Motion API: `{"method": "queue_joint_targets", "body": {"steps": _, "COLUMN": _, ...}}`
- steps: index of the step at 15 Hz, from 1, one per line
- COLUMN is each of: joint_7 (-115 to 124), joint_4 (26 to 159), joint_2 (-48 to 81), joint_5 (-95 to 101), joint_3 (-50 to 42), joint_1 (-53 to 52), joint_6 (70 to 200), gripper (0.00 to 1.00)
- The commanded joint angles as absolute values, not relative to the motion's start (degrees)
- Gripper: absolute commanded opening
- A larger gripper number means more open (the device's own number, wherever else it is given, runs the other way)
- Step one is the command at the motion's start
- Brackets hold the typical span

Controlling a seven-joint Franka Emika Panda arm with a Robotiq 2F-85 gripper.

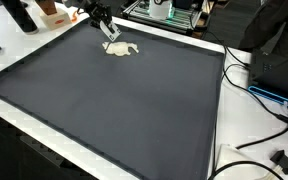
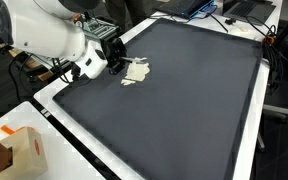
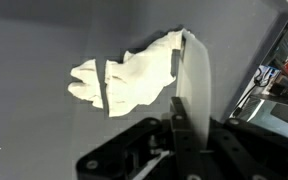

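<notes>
Upper left of the dark mat [image 1: 114, 110], as both exterior views frame it: the gripper [image 1: 106, 32] I am driving from afar hangs low over some white dough [image 1: 121, 49]. The dough lies near the mat's far edge, well apart from the cables [image 1: 262, 95] trailing at the right of the frame. In the wrist view the pincer reads as closed on a thin white scraper. The scraper stands at the right edge of the dough (whether its tip already touches the mat I cannot tell from here). The scraper is gripped. By my reading, the step in hand is the approach to the dough with the scraper. The next move, I judge, calls for a short straight descent into the fabric, then a firm close on the raised fold in the middle, since limp cloth could slip from a shallow pinch. A cardboard box [image 2: 19, 150] sits off the mat at lower left in an exterior view.
</notes>
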State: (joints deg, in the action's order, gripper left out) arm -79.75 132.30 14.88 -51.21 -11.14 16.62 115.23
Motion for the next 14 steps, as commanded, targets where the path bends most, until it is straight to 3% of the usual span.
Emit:
{"method": "queue_joint_targets", "body": {"steps": 1, "joint_7": -73.23, "joint_4": 134.02, "joint_2": 12.46, "joint_5": -50.37, "joint_3": -11.78, "joint_1": 15.94, "joint_6": 116.31, "gripper": 0.01}}
{"method": "queue_joint_targets", "body": {"steps": 10, "joint_7": -58.81, "joint_4": 137.84, "joint_2": 6.01, "joint_5": -48.38, "joint_3": -11.33, "joint_1": 13.7, "joint_6": 123.44, "gripper": 0.01}}
{"method": "queue_joint_targets", "body": {"steps": 14, "joint_7": -50.86, "joint_4": 140.92, "joint_2": 2.19, "joint_5": -44.83, "joint_3": -10.68, "joint_1": 11.84, "joint_6": 132.51, "gripper": 0.01}}
